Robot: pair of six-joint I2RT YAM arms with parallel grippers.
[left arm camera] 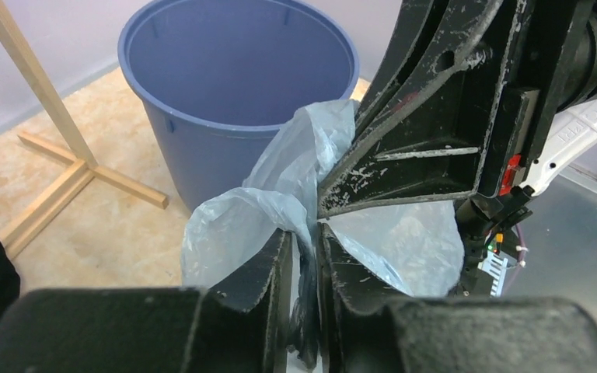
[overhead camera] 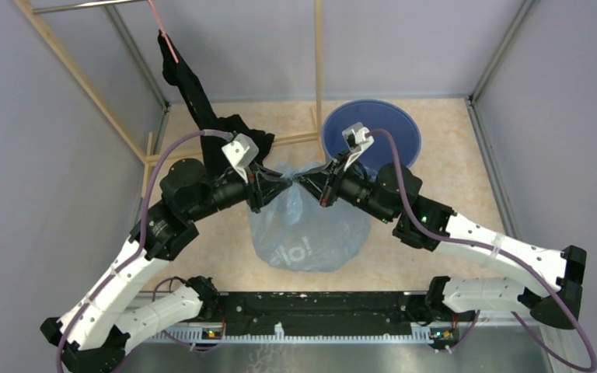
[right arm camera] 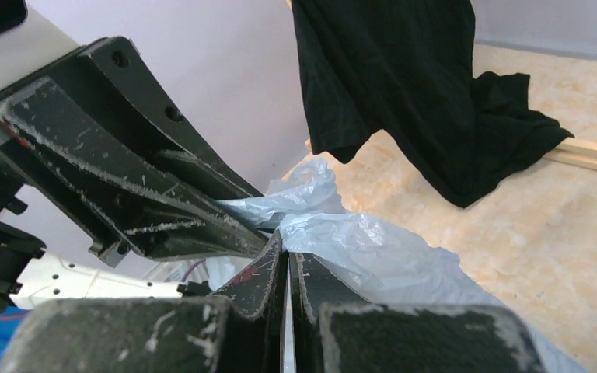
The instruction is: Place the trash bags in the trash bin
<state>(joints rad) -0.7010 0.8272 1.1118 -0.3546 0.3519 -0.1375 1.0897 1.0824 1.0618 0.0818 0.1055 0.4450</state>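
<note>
A pale-blue translucent trash bag (overhead camera: 311,229) hangs from both grippers above the floor, its body spread toward the arm bases. My left gripper (overhead camera: 286,185) is slightly open around the bag's top edge (left arm camera: 280,194), with film bunched between the jaws. My right gripper (overhead camera: 299,180) is shut on the same top edge (right arm camera: 373,249), tip to tip with the left one. The blue trash bin (overhead camera: 373,134) stands upright just behind the right gripper; its open mouth (left arm camera: 237,58) shows in the left wrist view.
A black garment (overhead camera: 202,105) hangs from a wooden rack (overhead camera: 317,70) at the back left and trails onto the floor (right arm camera: 466,109). Grey walls (overhead camera: 544,116) enclose the cell. The rack's wooden foot (left arm camera: 85,167) lies left of the bin.
</note>
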